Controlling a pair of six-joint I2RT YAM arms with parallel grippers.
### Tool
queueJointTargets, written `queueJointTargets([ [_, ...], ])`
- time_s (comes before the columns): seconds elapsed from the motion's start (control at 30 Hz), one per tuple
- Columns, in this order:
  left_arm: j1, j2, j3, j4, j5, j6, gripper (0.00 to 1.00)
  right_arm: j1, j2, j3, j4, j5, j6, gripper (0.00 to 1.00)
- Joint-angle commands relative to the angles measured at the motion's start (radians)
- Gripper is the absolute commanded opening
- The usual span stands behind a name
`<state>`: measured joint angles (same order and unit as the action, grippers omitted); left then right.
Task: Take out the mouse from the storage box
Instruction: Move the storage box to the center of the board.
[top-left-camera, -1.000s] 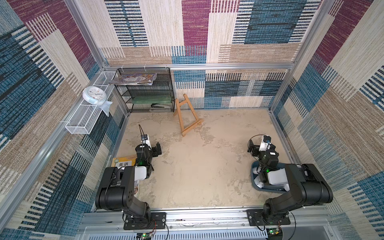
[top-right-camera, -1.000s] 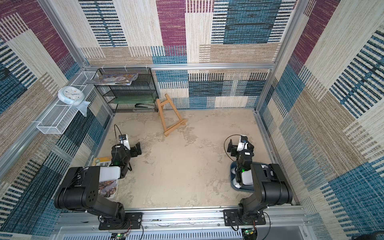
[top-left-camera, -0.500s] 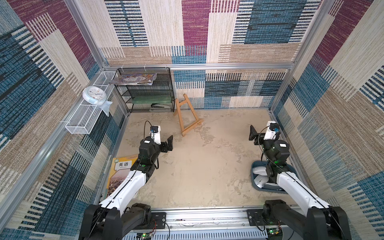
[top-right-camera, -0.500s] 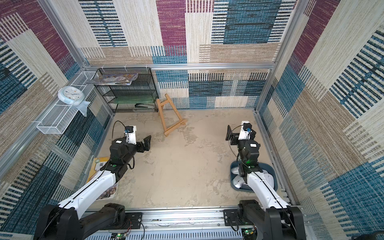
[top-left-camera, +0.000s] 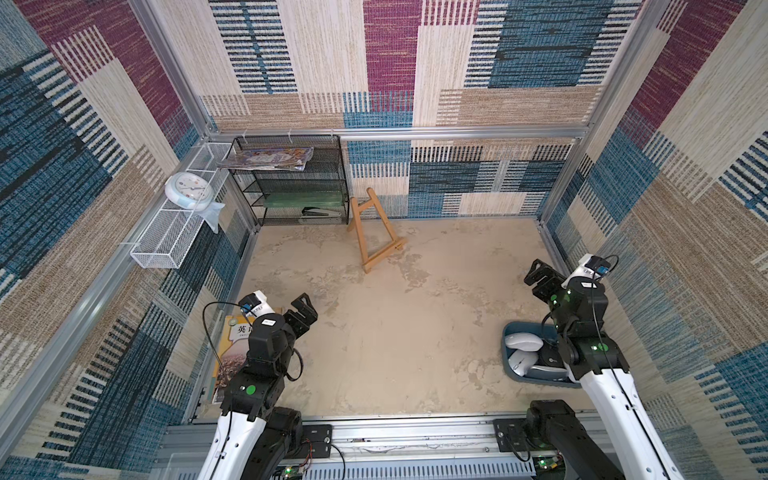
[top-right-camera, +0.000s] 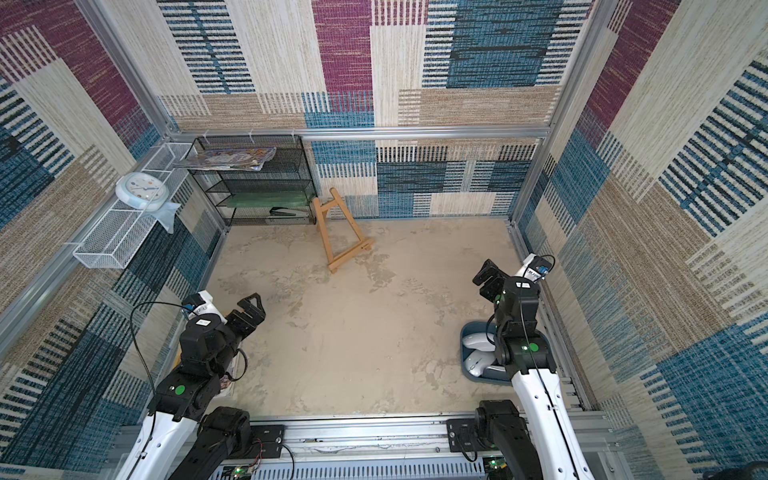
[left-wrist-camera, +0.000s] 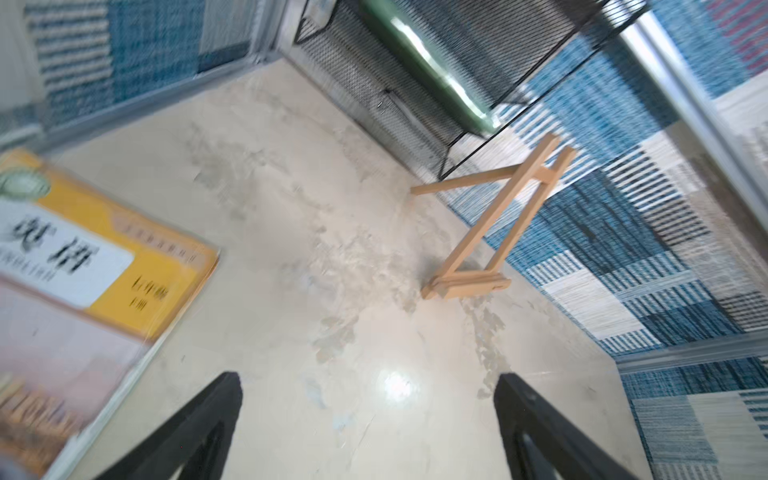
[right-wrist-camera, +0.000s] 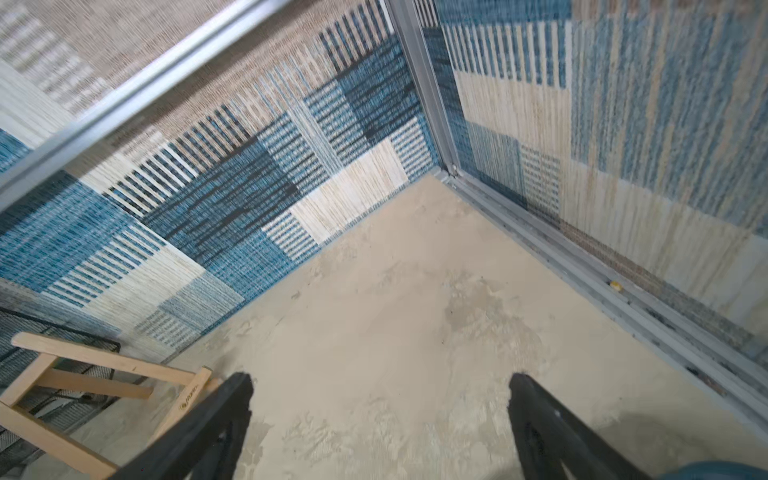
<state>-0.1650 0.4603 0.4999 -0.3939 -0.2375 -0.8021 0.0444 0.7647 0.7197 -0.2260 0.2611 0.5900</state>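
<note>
The shallow, round-cornered dark teal plastic storage box (top-left-camera: 507, 332) sits near the front against the right wall, a smooth white mouse (top-left-camera: 524, 341) inside it. Beyond, the right gripper (top-left-camera: 535, 277) and left gripper (top-left-camera: 308, 309) gape wide, holding nothing, over open mottled floor (top-left-camera: 395, 332). A wooden easel (top-left-camera: 376, 232) stands farthest back.
</note>
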Motion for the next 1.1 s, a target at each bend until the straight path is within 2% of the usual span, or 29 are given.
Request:
queueJointTargets([
  [0.0,0.004,-0.108,-0.104,-0.048,-0.017,-0.085,0.99,0.012,0.036,0.007,-0.207,-0.116,0.071,0.99],
  [0.13,0.004,-0.148,-0.138,-0.024,0.030,-0.044,0.99,0.069,0.078,-0.012,-0.293,-0.148,0.138,0.99],
  [0.27,0.004,-0.027,-0.063,-0.039,0.087,0.059,0.99,0.158,0.131,-0.025,-0.348,-0.127,0.194,0.99],
  [0.43,0.002,0.117,-0.059,0.028,0.172,0.089,0.99,0.235,0.182,-0.039,-0.378,-0.100,0.250,0.99],
  [0.6,0.001,0.159,-0.076,0.056,0.193,0.110,0.99,0.283,0.212,-0.066,-0.396,-0.075,0.293,0.99],
  [0.87,-0.004,0.180,-0.081,0.085,0.221,0.110,0.99,0.329,0.280,-0.085,-0.325,-0.117,0.322,0.99],
  [1.07,-0.025,0.232,-0.048,0.091,0.268,0.099,0.99,0.407,0.368,-0.048,-0.256,-0.143,0.339,0.99],
])
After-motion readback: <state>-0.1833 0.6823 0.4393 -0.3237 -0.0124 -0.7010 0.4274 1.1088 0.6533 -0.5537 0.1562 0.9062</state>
